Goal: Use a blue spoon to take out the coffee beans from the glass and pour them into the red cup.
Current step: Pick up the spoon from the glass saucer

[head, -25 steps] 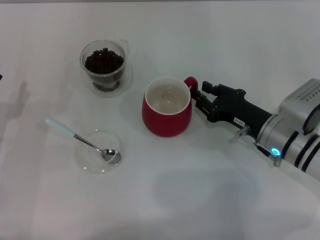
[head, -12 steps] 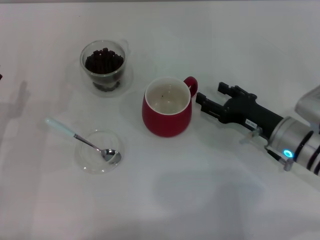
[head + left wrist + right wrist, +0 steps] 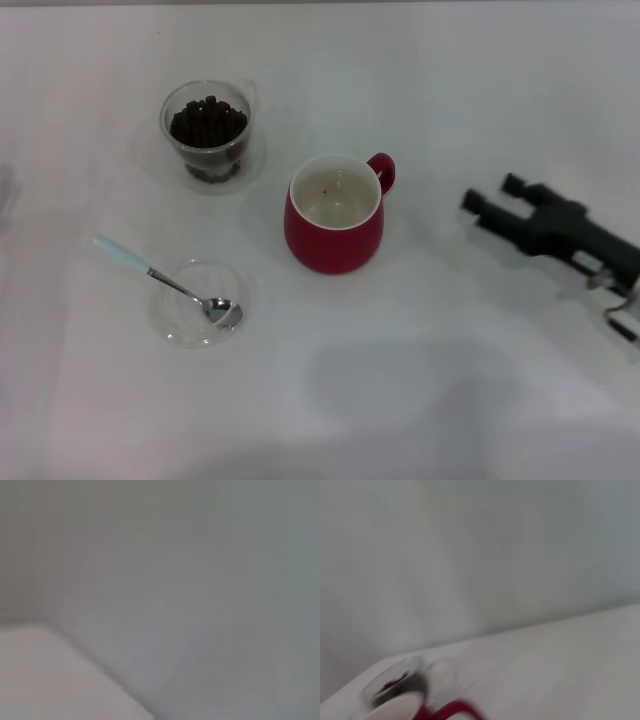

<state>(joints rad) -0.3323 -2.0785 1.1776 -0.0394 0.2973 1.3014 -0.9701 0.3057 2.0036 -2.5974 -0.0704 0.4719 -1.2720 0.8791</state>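
Note:
The red cup [image 3: 334,222] stands at the table's middle, white inside, its handle toward my right. The glass [image 3: 208,130] full of coffee beans [image 3: 208,121] stands behind it to the left. The blue spoon [image 3: 165,281] lies with its metal bowl in a shallow clear dish [image 3: 200,303] at the front left, its pale handle pointing away to the left. My right gripper [image 3: 489,197] is open and empty, well to the right of the red cup. In the right wrist view the red cup [image 3: 445,711] and the glass [image 3: 397,682] show low down. My left gripper is out of view.
The white table [image 3: 400,400] spreads around all the objects. The left wrist view shows only a blank grey surface.
My right gripper has let go of the red cup's handle and drawn back to the right, away from the cup. The cup, glass and spoon have not moved.

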